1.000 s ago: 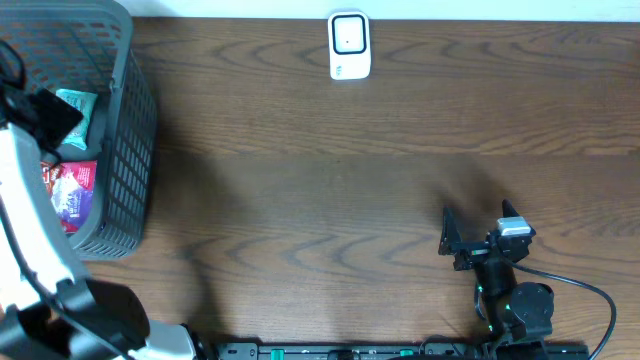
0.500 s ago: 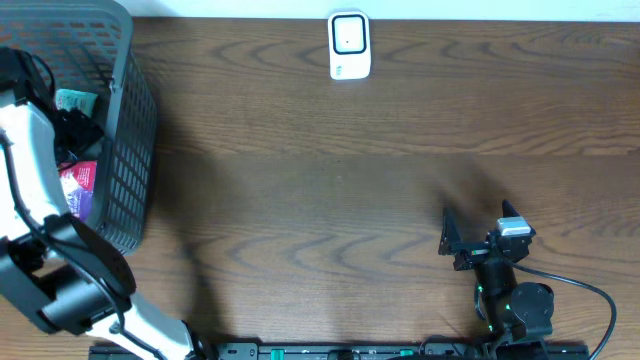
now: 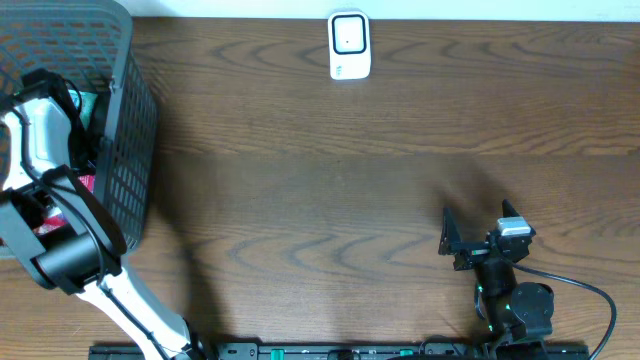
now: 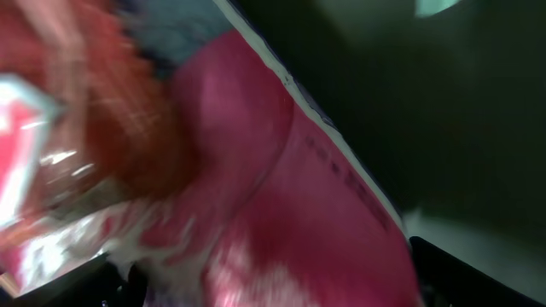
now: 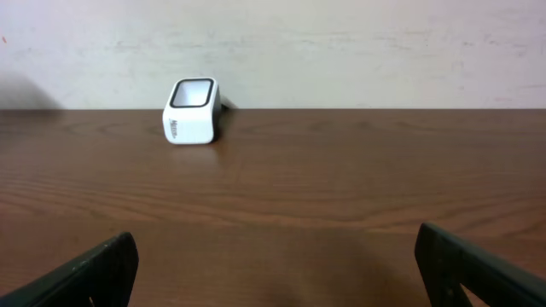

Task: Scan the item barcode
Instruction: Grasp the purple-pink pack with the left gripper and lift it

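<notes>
Here our left claw (image 4: 273, 273) stands apart over the pink snack pouch (image 4: 273, 170), likely light, crinkly, slippery; we should pinch its seamed edge.

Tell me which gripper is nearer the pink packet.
Left. The left gripper is down in the basket, right above the pink packet. The right gripper sits over the table, far across from the basket.
</notes>
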`<control>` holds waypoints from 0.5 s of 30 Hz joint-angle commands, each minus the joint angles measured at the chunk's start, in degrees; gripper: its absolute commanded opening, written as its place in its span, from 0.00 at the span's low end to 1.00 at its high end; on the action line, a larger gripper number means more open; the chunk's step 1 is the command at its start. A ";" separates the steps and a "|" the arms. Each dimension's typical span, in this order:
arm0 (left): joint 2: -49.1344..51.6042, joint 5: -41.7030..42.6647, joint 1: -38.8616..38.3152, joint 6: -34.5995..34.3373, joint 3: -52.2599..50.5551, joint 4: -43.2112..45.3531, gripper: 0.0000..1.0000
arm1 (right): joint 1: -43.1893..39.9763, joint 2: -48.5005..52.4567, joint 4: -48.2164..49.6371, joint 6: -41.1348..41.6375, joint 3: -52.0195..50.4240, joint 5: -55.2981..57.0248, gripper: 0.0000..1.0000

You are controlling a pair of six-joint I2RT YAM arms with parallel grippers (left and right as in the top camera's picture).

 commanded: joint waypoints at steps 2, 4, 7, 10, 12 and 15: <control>3.30 -0.46 0.02 0.94 0.39 -0.57 0.74 | 0.09 -0.24 -0.20 -0.26 -0.15 -0.09 0.99; 4.09 -0.46 0.02 0.94 0.39 -1.07 0.45 | 0.09 -0.24 -0.20 -0.28 -0.15 -0.09 0.99; 4.13 -0.46 0.02 0.96 0.39 -1.57 0.07 | 0.09 -0.24 -0.20 -0.28 -0.15 -0.09 0.99; 3.21 -0.46 0.04 0.94 0.70 -2.71 0.07 | 0.09 -0.24 -0.20 -0.26 -0.15 -0.09 0.99; 2.12 -0.42 0.02 0.92 1.27 -3.63 0.07 | 0.09 -0.24 -0.20 -0.28 -0.15 -0.09 0.99; -1.22 1.49 0.02 0.92 1.90 -4.37 0.07 | 0.09 -0.24 -0.20 -0.28 -0.15 -0.09 0.99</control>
